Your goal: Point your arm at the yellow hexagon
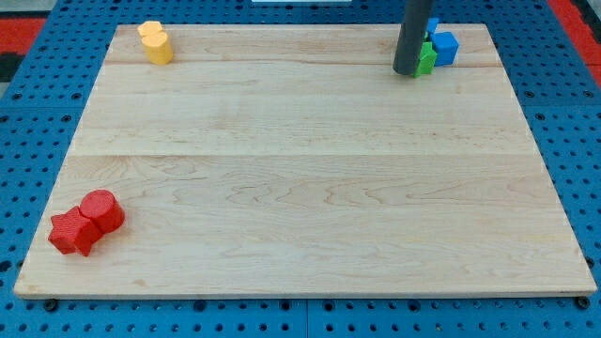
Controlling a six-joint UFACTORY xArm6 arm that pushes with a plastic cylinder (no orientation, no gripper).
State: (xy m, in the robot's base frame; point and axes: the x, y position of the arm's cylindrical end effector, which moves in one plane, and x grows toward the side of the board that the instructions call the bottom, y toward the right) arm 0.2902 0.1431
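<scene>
the straight dark rod comes down from the view's top edge, near the right end of the pale wooden board, standing close to upright with only a slight lean; my tip rests at the board's surface in the far right corner region; the rod has nothing to open or close and grasps nothing, it simply ends in a blunt round foot.

just to the right of my tip, touching or all but touching the rod, sits a small green block, its shape partly hidden behind the rod; a blue block sits against the green one on its right, cube-like in outline, and a sliver of another blue piece shows above the green block beside the rod, too covered to tell its shape.

the yellow hexagon lies in the opposite corner, at the view's top left, close to the board's far edge; a second yellow block with a rounded outline touches it on its lower right side; both are well apart from my tip, with the whole width of the board between them.

at the view's bottom left, near the board's front corner, a red cylinder stands touching a red star-like block that lies to its lower left; a blue pegboard surface surrounds the board
</scene>
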